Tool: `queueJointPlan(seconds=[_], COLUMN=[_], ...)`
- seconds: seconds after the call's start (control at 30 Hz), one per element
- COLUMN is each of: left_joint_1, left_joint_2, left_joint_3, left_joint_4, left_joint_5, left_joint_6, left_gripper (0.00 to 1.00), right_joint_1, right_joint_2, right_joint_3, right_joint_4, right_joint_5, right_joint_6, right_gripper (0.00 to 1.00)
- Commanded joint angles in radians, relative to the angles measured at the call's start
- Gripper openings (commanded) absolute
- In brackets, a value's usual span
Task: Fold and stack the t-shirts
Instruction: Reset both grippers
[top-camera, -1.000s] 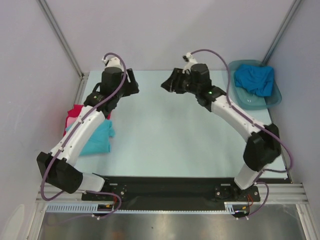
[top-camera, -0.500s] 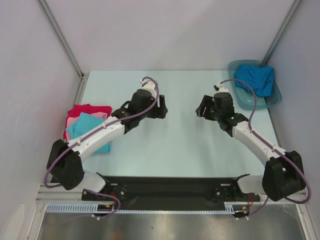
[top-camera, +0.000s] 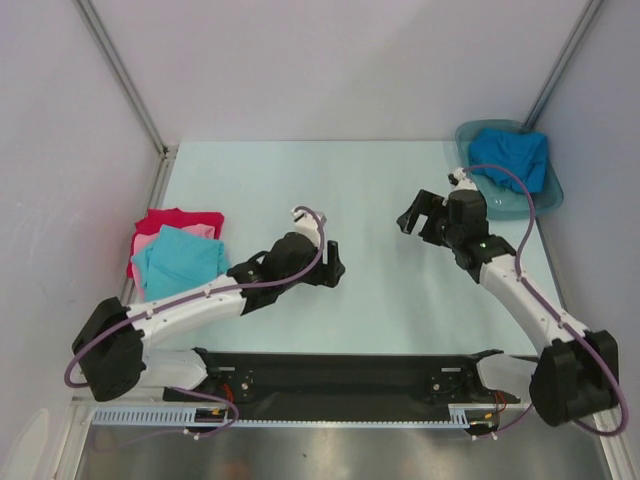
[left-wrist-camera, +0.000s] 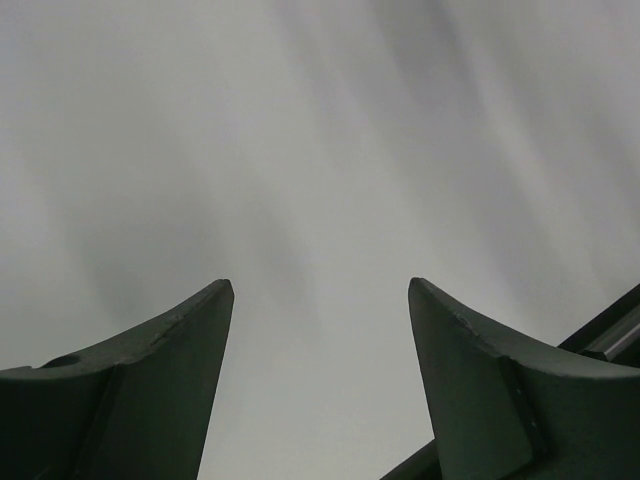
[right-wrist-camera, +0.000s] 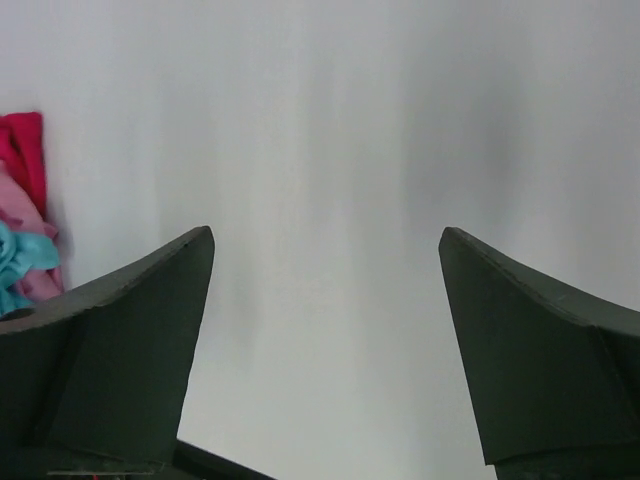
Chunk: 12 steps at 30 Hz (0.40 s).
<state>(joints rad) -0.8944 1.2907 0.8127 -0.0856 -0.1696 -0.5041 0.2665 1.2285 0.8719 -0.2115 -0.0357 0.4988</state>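
Observation:
Three folded t-shirts lie stacked at the table's left edge: red at the bottom, pink over it, turquoise on top. A deeper blue t-shirt lies crumpled in the tub at the back right. My left gripper hovers over the bare middle of the table, open and empty; its wrist view shows only tabletop between the fingers. My right gripper is open and empty, left of the tub. The stack's red, pink and turquoise edges show in the right wrist view.
The grey-blue translucent tub sits in the back right corner. Pale walls with metal posts close the table on three sides. A black base rail runs along the near edge.
Both arms have swung from the back of the table toward the near middle, the left one lowering and stretching rightward. The right gripper has opened wider. The shirts have not moved.

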Motion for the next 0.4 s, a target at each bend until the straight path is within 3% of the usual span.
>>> queueJointPlan(seconds=[0.0,0.2,0.37], left_joint_1=[0.0,0.0,-0.005], left_joint_2=[-0.082,-0.024,0.004], left_joint_3=[-0.049,-0.006,0.017], left_joint_4=[0.081,0.093,0.093], left_joint_5=[-0.041,-0.116,-0.068], left_joint_6=[-0.03,0.024,0.01], left_gripper=[0.76,0.77,0.76], right_joint_1=[0.0,-0.009,-0.009], right_joint_2=[-0.151,-0.224,-0.238], right_joint_3=[-0.039,-0.088,-0.142], right_joint_4=[0.04,0.044,0.073], right_joint_5=[-0.036,-0.027,-0.03], right_joint_6=[0.021,-0.003,0.011], right_gripper=[1.0,1.0,1.0])
